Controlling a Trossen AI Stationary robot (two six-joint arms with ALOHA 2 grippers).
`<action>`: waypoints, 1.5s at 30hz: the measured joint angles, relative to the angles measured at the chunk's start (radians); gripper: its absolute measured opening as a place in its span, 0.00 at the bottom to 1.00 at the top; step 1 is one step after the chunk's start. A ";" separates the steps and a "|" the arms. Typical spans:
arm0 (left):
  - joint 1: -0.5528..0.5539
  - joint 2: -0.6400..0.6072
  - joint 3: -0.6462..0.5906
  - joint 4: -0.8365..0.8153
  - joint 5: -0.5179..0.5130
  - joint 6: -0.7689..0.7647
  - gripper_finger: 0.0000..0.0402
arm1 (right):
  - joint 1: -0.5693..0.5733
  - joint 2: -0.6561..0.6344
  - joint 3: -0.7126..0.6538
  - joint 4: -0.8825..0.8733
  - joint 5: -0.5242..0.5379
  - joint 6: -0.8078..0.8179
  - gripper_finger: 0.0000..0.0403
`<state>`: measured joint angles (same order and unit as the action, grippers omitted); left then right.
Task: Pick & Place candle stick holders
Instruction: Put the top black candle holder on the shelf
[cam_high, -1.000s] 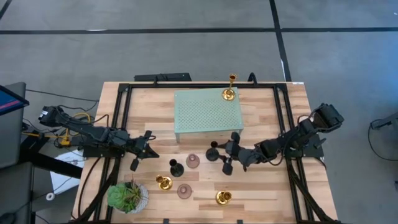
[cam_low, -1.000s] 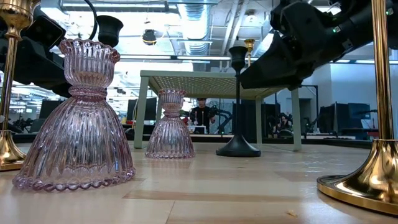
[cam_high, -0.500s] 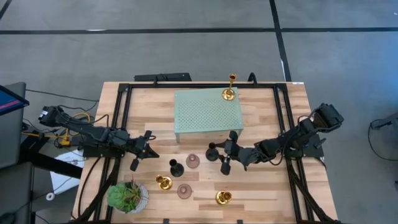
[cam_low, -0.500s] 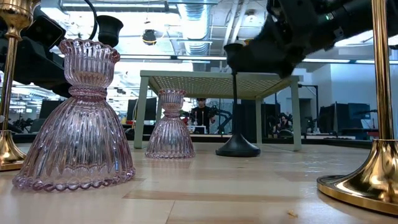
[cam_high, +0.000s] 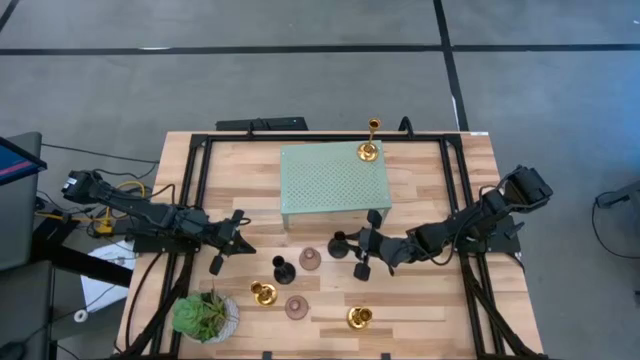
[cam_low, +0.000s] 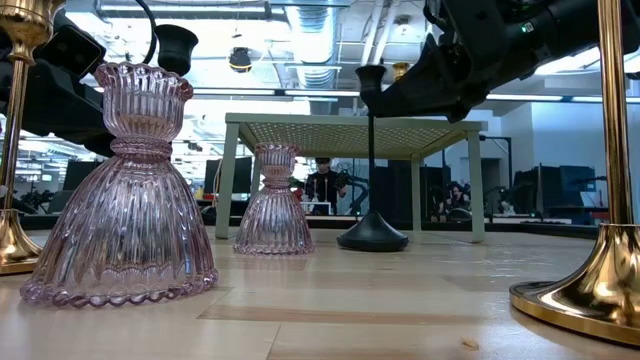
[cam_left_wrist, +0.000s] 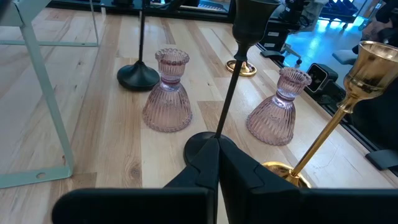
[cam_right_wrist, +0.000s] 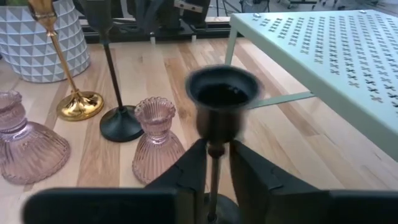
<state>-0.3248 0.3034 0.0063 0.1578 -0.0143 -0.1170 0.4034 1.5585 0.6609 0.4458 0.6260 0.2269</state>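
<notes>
Right gripper (cam_right_wrist: 214, 163) pinches the upright stem of the black candle holder (cam_high: 342, 244), just near of the green platform (cam_high: 334, 182). Left gripper (cam_high: 240, 243), fingers pressed together, waits well left.

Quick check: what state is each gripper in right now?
Left gripper: shut, holding nothing.
Right gripper: shut on the slim stem of a tall black candle stick holder.
</notes>
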 joint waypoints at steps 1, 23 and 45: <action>0.000 0.000 0.000 0.000 0.000 0.000 0.02 | 0.000 0.000 0.000 0.000 0.000 0.001 0.11; 0.000 0.000 0.000 0.000 0.000 0.000 0.02 | -0.029 0.000 -0.001 -0.085 -0.084 0.114 0.24; 0.000 0.000 0.000 0.000 0.000 0.000 0.02 | -0.087 0.001 -0.001 -0.011 -0.132 0.115 0.40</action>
<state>-0.3249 0.3032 0.0061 0.1577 -0.0143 -0.1169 0.3168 1.5597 0.6601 0.4346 0.4941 0.3421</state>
